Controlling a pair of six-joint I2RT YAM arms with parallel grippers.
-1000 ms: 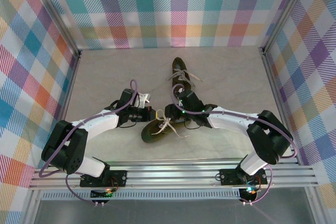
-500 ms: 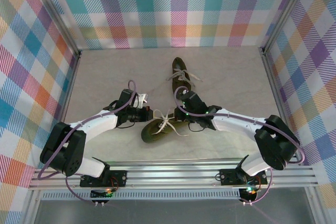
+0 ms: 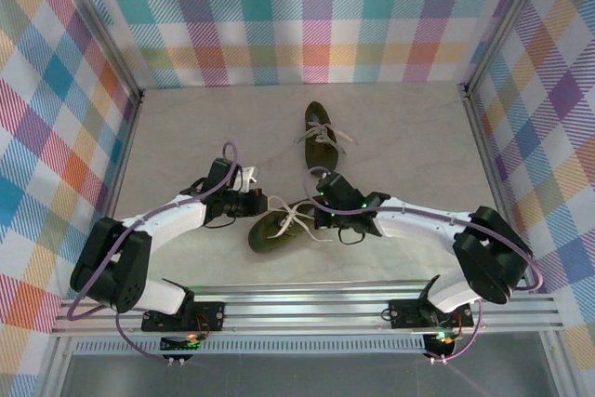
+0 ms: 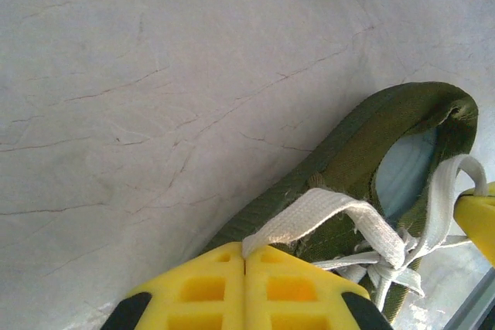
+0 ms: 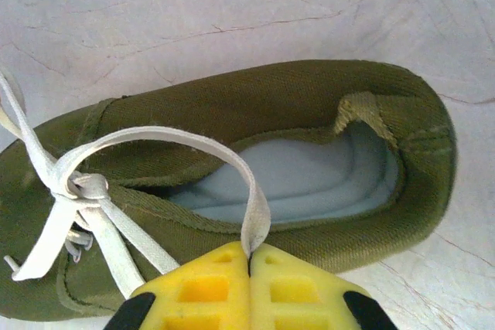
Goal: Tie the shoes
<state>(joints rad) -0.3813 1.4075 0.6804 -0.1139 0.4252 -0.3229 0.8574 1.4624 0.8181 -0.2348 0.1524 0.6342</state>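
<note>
Olive canvas and cream lacing are about all that reads clearly. The toe of the near shoe (image 5: 255,106) runs off the left edge of the right wrist view. The far shoe (image 3: 321,137) is just a cut-off green sliver at the top of the left wrist view. From above, both sets of fingertips are too small and too crowded by cable to make out. The surface is a pale marbled table (image 3: 186,137) with thin dark veins, boxed in by pastel plaid walls (image 3: 316,16), with an aluminium rail (image 3: 307,309) along the near edge. The left gripper (image 4: 245,256) has its yellow jaws pressed together, pinching a cream lace strand (image 4: 321,206) right at the tips, and the near shoe's heel opening sits just beyond them to the right. The right gripper (image 5: 249,256) is clamped just as tight on a lace loop (image 5: 155,137) that arcs up and left from its tips to the knot, with the shoe lying crosswise just ahead of the jaws.
</note>
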